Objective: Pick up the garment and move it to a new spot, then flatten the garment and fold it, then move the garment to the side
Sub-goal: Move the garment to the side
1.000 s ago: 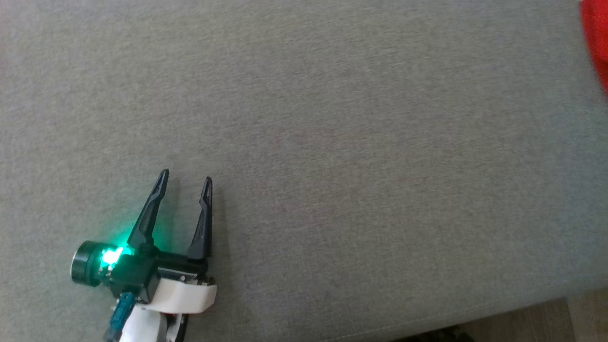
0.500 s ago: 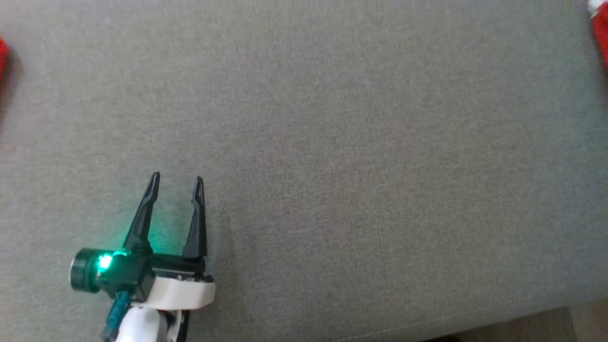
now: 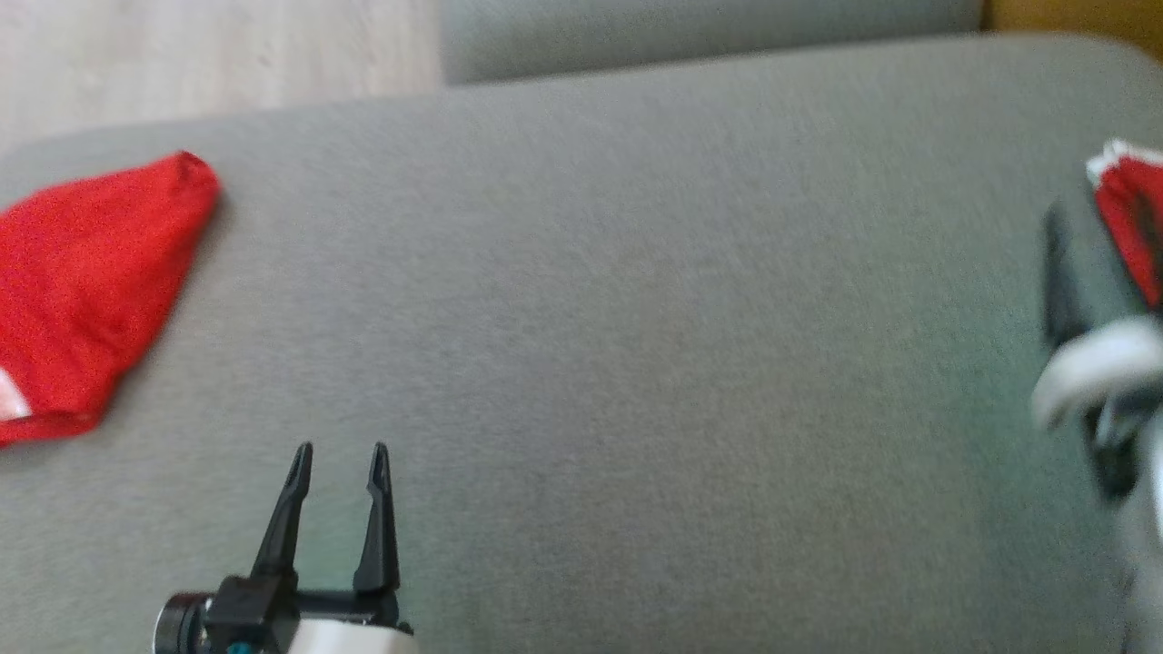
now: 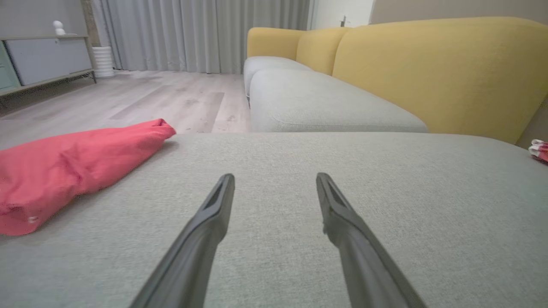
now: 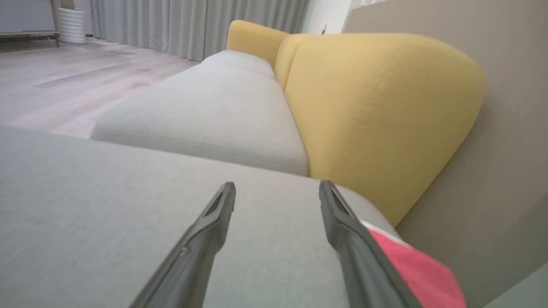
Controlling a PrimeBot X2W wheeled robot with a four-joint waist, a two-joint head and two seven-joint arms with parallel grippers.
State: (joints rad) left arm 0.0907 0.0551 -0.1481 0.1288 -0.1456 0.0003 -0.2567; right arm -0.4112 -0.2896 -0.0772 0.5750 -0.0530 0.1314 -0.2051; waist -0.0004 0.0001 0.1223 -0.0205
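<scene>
Nearest the robot, the left end effector is hovering low over the grey seat cushion, its two fingers standing moderately apart with nothing between them; its wrist view is showing bare fabric in the gap. The right end effector is drawing back at the right edge of the head view, blurred there. Its own wrist view is showing its fingers likewise spread and empty, pointing over the cushion's right end. Just beside its right finger a white-edged garment is lying at that end of the cushion, close to the wall; whether the finger is touching it I cannot tell. Well apart, at the cushion's left end, a red garment is lying in a flat, tapering shape. Which of the two is meant is uncertain, but the right arm appears to have let go of the white-edged one and to be moving away, so the move to the side seems to be ending. Doing it well is likely calling for keeping the fingers spread and drawing them clear of the cloth, so that the garment stays where it was laid. Beyond the cushion a second grey seat is running alongside yellow backrests, with pale wooden floor and grey curtains further off.
</scene>
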